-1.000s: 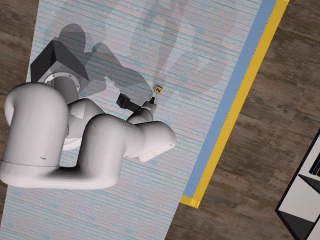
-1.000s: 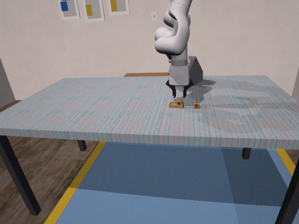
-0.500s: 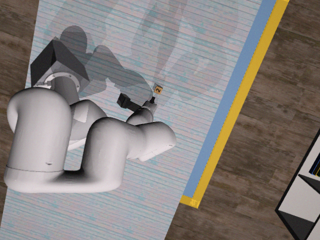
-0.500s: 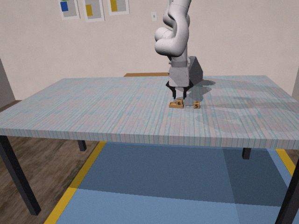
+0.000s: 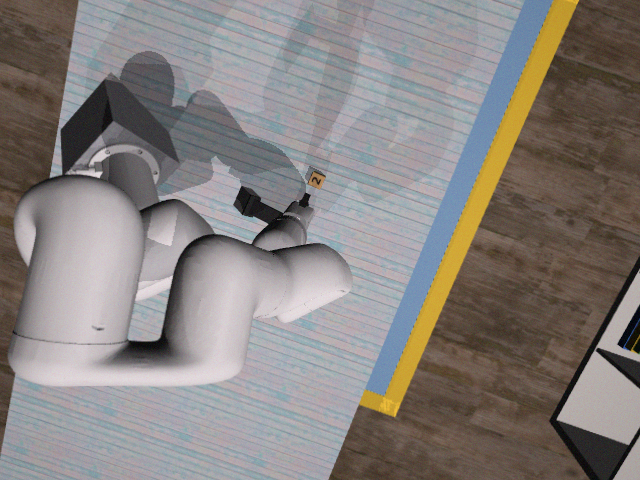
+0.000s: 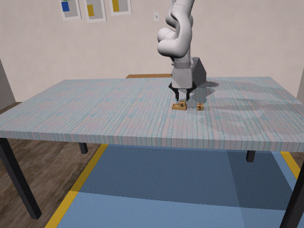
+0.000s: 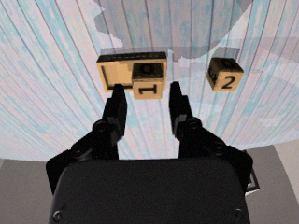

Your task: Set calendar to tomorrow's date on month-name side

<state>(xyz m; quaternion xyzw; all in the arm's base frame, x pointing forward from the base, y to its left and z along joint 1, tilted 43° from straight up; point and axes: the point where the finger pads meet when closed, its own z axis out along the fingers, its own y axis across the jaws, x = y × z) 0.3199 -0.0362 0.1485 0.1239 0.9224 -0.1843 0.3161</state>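
A small wooden tray (image 7: 130,74) lies flat on the table. One wooden cube (image 7: 148,81) stands in its right half, with a 1 on top; in the exterior view this cube (image 6: 182,104) shows a 6 on its side. The tray's left half is empty. The second cube (image 7: 224,75) (image 5: 315,179) (image 6: 200,106) stands on the table to the right of the tray, apart from it, with a 2 on top and a 5 on its side. My gripper (image 7: 147,93) hangs straight down over the cube in the tray, half open, with its fingertips (image 6: 181,98) just above the cube's top on both sides. It holds nothing.
The arm's base block (image 6: 196,73) stands behind the tray. In the top view the arm hides the tray. A blue and yellow floor strip (image 5: 465,206) runs past the table's edge.
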